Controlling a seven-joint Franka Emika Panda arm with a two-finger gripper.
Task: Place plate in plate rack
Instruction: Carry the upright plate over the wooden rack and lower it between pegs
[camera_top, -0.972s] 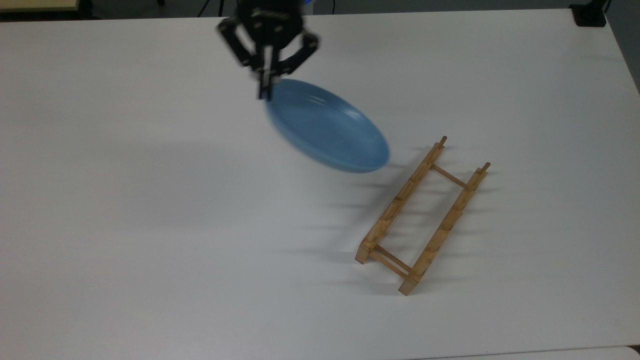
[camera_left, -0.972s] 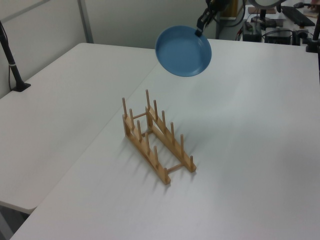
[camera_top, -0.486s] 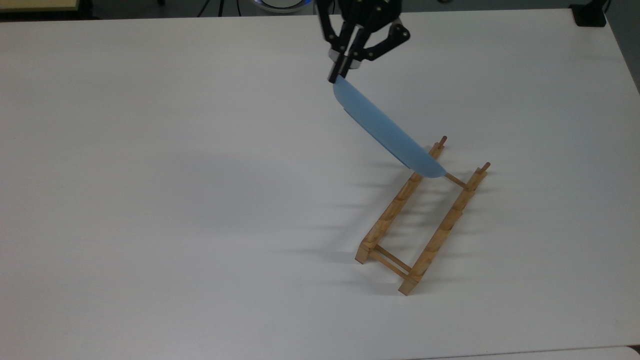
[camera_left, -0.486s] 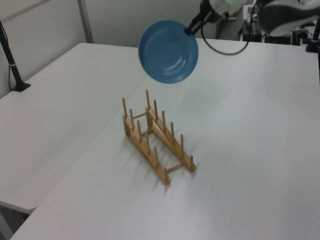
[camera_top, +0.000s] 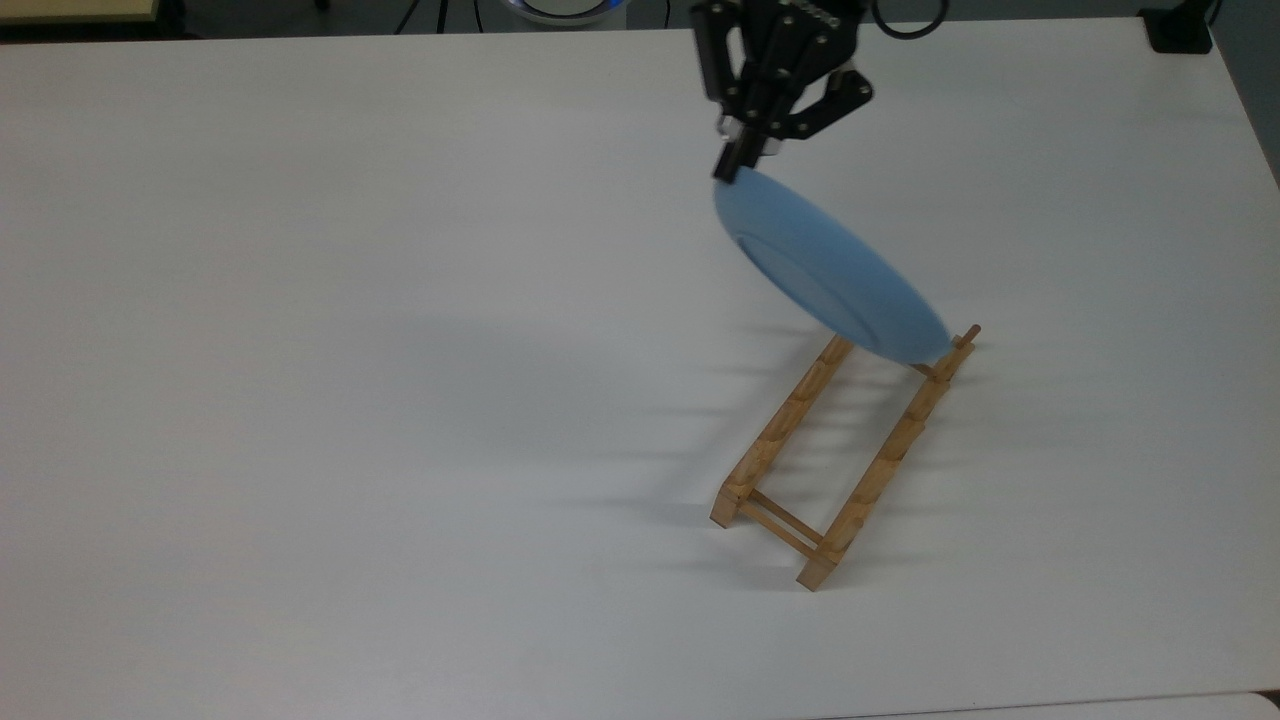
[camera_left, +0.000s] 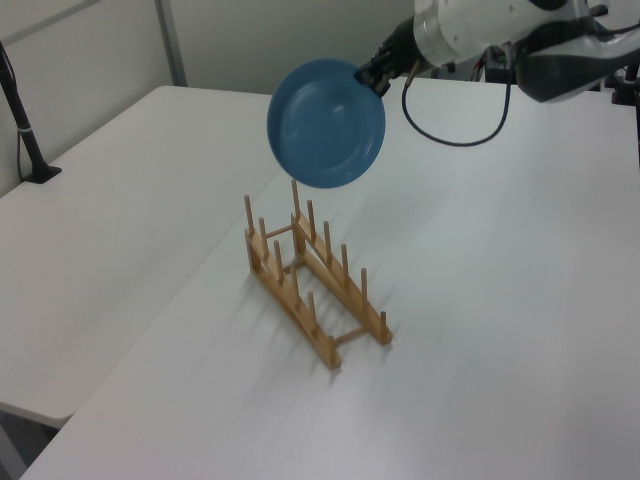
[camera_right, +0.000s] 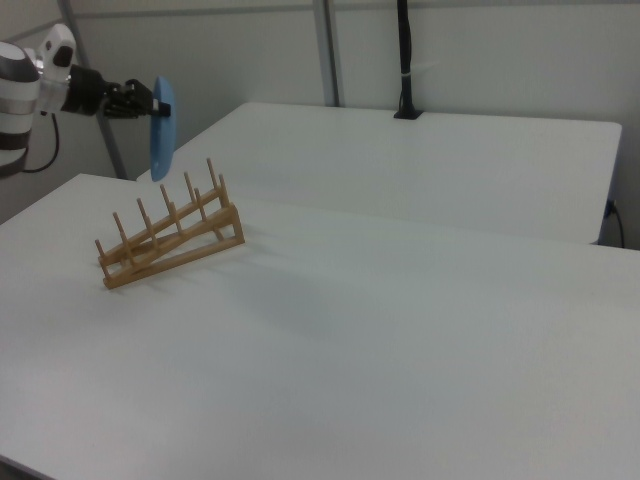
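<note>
Plate (camera_top: 830, 275) — light-blue, glossy, foot ring showing in the top view. Held off the desk (camera_top: 300, 350), near-vertical, edge-on in the right view (camera_right: 162, 125). Position: above the plate rack's far end as the top view shows it; lower rim overlaps the end pegs in that view. Left view (camera_left: 326, 123) puts lower rim just above the tallest end peg; contact w/ peg cannot be told, prob. none.

Pincer (camera_top: 738, 160) — black, clamped on plate's upper rim; also in left view (camera_left: 377, 78), arm reaching in from the left view's right.

Plate rack (camera_top: 845, 445) — light wood, two rails, crossbars, upright pegs; stands on desk, no load in any slot. Left view (camera_left: 312, 280), right view (camera_right: 170, 235).

Change vs. 1.0 s ago: plate was tilted flat-ish, face up, well short of rack; at 0.5 s ago it had turned edge-up and its lower rim reached the rack end; now shifted further across the rack end, underside toward top cam.

Meaning (judgement): transport + reorient prob. done. Remaining: align w/ a gap between peg pairs, lower, release. Risk: rim striking pegs, nudging rack.
</note>
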